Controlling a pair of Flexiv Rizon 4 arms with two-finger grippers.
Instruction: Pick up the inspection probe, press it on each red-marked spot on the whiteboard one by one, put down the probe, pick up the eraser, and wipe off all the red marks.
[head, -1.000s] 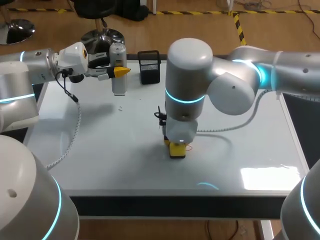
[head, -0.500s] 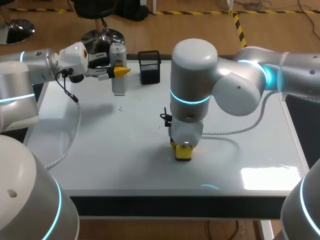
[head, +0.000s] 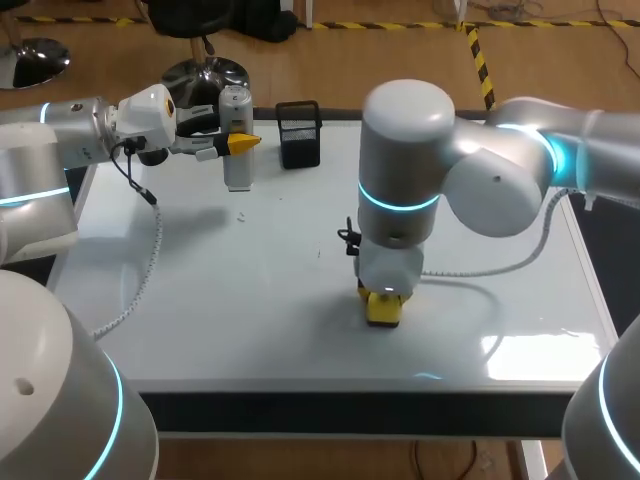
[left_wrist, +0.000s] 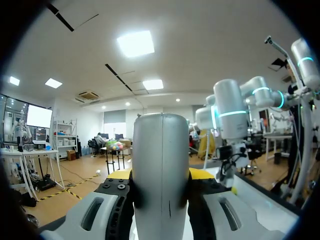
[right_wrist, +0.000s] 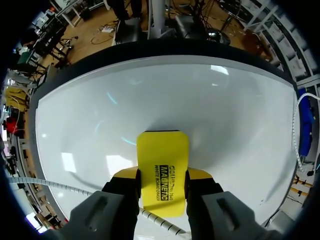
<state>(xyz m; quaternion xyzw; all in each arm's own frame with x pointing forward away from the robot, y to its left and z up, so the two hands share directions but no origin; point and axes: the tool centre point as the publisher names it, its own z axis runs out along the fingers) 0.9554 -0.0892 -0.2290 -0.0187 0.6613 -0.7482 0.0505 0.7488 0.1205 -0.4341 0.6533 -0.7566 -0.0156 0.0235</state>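
the right fingers (right_wrist: 200, 175) clamp the yellow eraser (right_wrist: 162, 170) flat on the whiteboard (head: 200, 300), while the left fingers (left_wrist: 117, 200) grip the grey probe (left_wrist: 161, 170) upright beside the black holder (head: 299, 133), contents unclear.

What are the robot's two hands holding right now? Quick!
Left gripper: shut on the grey probe.
Right gripper: shut on the yellow eraser.
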